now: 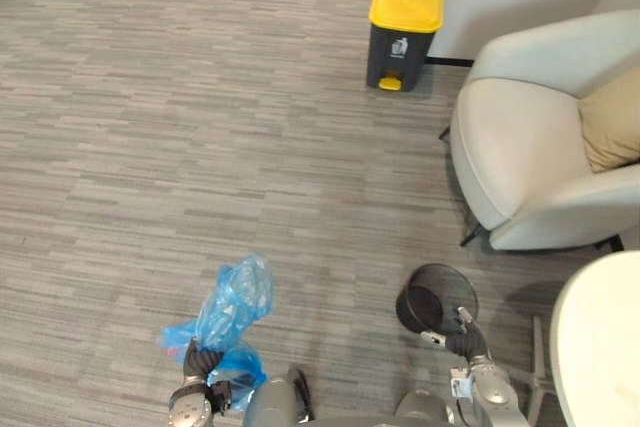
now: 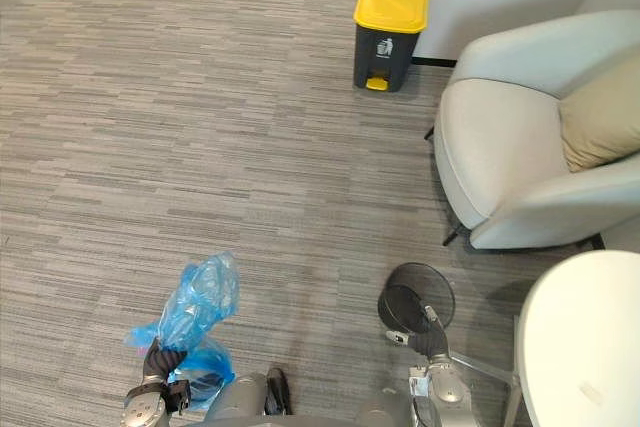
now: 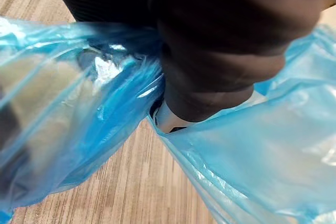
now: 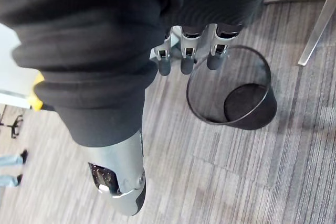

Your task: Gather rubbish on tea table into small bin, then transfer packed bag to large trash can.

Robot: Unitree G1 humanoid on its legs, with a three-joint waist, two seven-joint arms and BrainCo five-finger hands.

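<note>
While gripped by left hand (image 1: 203,361), one bag (image 1: 235,297); right hand (image 4: 182,53) slack; one mesh bin (image 1: 452,289).

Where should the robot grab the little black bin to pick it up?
Probably by the thin round rim of the black mesh bin, coming down from above on the side nearest the robot. The bin stands upright with its mouth open to the top, so fingers can hook over the rim, and the right hand hangs open right by that near edge.
</note>
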